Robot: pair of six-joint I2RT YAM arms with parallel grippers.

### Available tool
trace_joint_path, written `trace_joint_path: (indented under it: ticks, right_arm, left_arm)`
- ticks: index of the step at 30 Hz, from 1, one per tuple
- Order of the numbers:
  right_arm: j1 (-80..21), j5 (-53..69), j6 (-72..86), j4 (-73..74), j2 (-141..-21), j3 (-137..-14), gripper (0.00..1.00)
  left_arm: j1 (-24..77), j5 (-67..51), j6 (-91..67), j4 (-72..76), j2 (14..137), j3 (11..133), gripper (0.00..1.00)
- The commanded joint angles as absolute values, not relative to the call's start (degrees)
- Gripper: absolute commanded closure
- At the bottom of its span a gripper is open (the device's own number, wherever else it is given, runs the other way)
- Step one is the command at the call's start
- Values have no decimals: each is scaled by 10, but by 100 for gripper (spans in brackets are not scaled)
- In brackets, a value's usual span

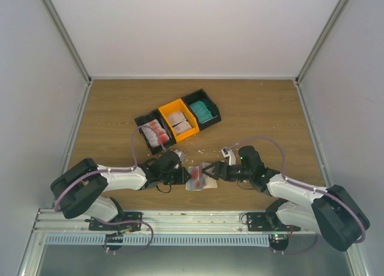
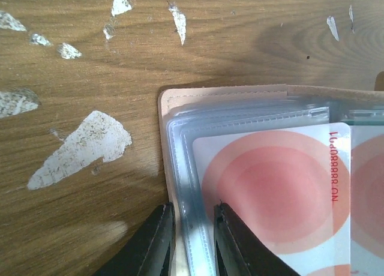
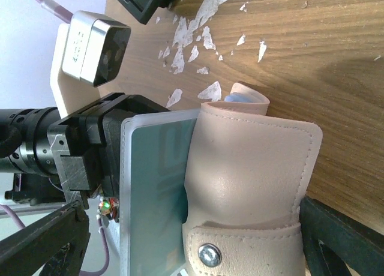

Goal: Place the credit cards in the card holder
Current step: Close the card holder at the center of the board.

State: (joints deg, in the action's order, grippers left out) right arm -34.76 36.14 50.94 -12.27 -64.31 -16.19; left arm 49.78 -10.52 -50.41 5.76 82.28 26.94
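Beige card holder [image 2: 228,91] | white card [image 2: 270,192]: red print "NO.", digits unclear | left pincer [image 2: 192,213] pinching holder edge | right pincer [image 1: 209,170] spread

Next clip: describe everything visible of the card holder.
The card holder is a beige, leather-like wallet with stitched edges, a tab with a metal snap and clear plastic sleeves. It lies unsnapped on the wooden table, holding a red-circled white card and a teal card. The left gripper pinches its sleeve edge.

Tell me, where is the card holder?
Top view: the card holder lies mid-table between the left gripper and right gripper, on the near side of the bins.
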Motion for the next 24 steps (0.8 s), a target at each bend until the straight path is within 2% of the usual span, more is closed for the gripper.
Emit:
trace_joint_path:
  ticks: [1, 9, 18, 24]
  right_arm:
    - [-354, 377, 514, -155, -623, -152, 4]
    - [-354, 308, 507, -73, -584, -158, 7]
    - [-354, 344, 496, -77, -620, -174, 16]
    - [-359, 358, 486, -85, -621, -188, 15]
  left_arm:
    - [501, -106, -493, 36, 840, 271, 76]
    - [498, -100, -489, 27, 836, 272, 76]
    - [497, -108, -486, 33, 843, 277, 76]
    - [497, -117, -482, 40, 845, 280, 76]
